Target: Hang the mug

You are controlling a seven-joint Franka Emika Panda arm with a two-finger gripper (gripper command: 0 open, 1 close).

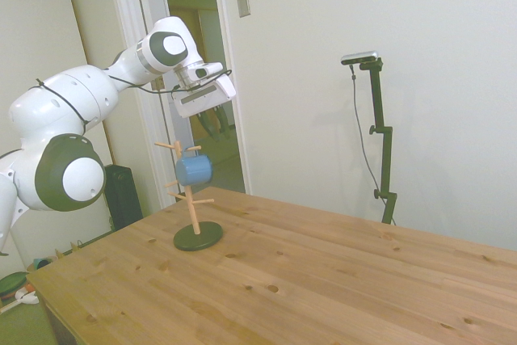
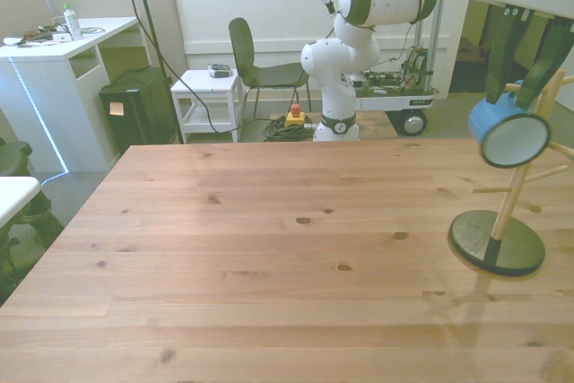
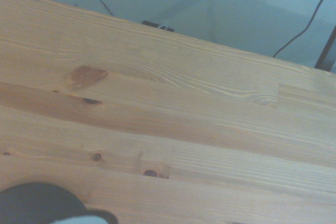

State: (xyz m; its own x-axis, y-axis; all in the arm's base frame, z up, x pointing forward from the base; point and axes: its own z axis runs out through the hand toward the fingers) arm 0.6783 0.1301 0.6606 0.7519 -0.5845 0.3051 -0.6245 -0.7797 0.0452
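Observation:
The light-blue mug (image 1: 193,170) hangs on its side from a peg of the wooden mug tree (image 1: 192,208), which stands on a dark round base (image 1: 198,237) at the table's far left corner in the side view. In the front view the mug (image 2: 508,132) shows its white inside at the right edge. My gripper (image 2: 513,96) is just above the mug, open, with its dark fingers (image 2: 502,51) spread and nothing between them. The side view shows the gripper (image 1: 212,125) above the tree's top. The wrist view catches the tree's dark base (image 3: 37,203) in one corner.
The wooden table (image 1: 307,280) stretches wide to the right of the tree. Beyond the table in the front view stand a dark chair (image 2: 256,65), a small white side table (image 2: 208,87) and a white desk (image 2: 63,51).

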